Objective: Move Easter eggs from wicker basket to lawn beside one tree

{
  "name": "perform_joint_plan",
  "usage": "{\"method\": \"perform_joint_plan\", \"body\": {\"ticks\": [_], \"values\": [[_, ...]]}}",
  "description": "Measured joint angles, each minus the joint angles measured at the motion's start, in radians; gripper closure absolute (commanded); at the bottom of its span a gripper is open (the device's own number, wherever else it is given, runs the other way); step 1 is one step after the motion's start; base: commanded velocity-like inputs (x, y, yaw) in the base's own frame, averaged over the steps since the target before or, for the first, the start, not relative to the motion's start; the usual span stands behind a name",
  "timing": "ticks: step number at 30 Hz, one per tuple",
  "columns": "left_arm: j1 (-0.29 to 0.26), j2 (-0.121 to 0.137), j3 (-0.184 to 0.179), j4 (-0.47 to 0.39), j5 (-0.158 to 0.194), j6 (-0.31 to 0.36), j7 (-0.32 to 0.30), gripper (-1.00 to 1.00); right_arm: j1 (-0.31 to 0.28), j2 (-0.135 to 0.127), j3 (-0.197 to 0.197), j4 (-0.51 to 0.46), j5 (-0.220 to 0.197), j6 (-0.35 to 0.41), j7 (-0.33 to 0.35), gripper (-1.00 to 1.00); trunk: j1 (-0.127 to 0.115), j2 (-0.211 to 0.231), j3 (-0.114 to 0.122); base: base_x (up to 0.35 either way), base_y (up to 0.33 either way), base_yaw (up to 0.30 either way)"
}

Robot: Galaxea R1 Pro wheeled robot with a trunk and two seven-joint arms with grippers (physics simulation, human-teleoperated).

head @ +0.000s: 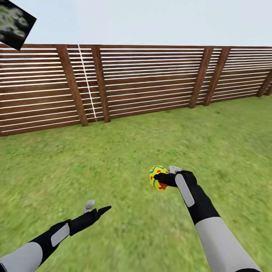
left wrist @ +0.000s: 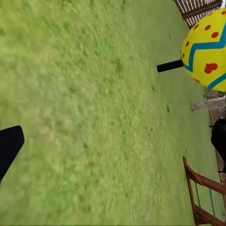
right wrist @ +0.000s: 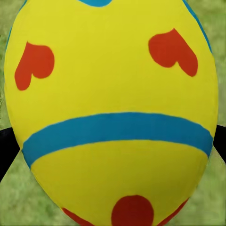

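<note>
One yellow Easter egg (head: 156,173) with red marks and blue bands hangs above the lawn (head: 124,151), with my right gripper (head: 161,178) shut on it. In the right wrist view the egg (right wrist: 113,113) takes up almost the whole frame, with black fingers (right wrist: 6,151) at its sides. The left wrist view catches the same egg (left wrist: 208,47) from the side. My left gripper (head: 96,207) hovers low over the grass, open and holding nothing. Dark mottled leaves of a tree (head: 15,22) poke into the upper left corner; its trunk is out of view. The wicker basket is out of view.
A brown slatted wooden fence (head: 151,79) runs across the back of the garden, with a thin white line (head: 87,83) slanting down its front. A brown wooden frame with green rungs (left wrist: 201,200) stands on the grass in the left wrist view. Open grass lies all around both arms.
</note>
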Motion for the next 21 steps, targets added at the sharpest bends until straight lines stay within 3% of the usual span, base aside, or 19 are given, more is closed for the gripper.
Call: {"method": "perform_joint_plan", "body": {"ticks": [21], "values": [[0.000,-0.002,0.000,-0.002,0.000,0.002,-0.002,-1.00,0.000,0.000,-0.002,0.002,0.003,-0.001,0.000,1.00,0.000,0.000,0.000,0.304,-0.204,0.269]]}}
